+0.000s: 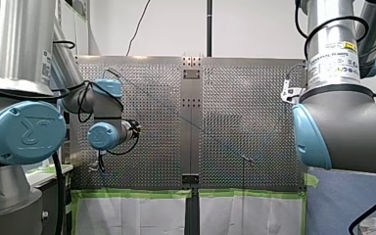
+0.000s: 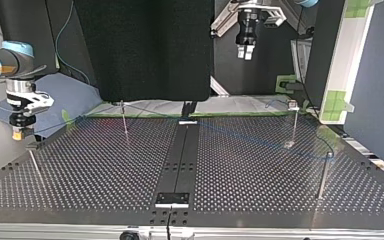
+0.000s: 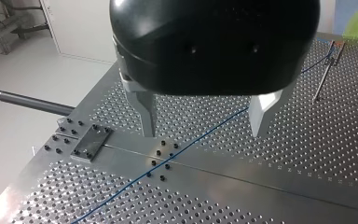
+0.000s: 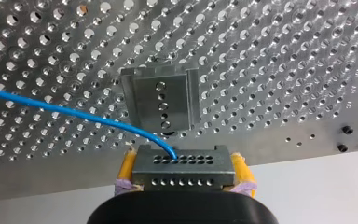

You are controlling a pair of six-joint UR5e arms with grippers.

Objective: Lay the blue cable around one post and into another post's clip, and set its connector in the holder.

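Note:
The thin blue cable [image 3: 200, 135] lies slack across the perforated table [image 3: 307, 144], passing under my left gripper [image 3: 205, 122], which hangs open above it with nothing between its metal fingers [image 3: 148, 114]. A post [image 3: 323, 77] stands ahead of it. In the right wrist view my right gripper [image 4: 182, 164] is shut on the metal connector [image 4: 182, 173], yellow pads [image 4: 127, 164] at each side. The blue cable [image 4: 74, 112] leaves the connector's top. The metal holder [image 4: 161, 102] sits on a post just ahead of the connector, apart from it. In the top view my right gripper [image 2: 19, 133] hovers at the left edge.
Thin upright posts [image 2: 124, 120] [image 2: 294, 122] [image 2: 324, 175] stand across the table in the top view, with another post [image 2: 34, 162] near the right gripper. A dark centre strip [image 2: 180, 160] divides the table. Green tape [image 1: 137, 194] lines the table's near edge in the front view.

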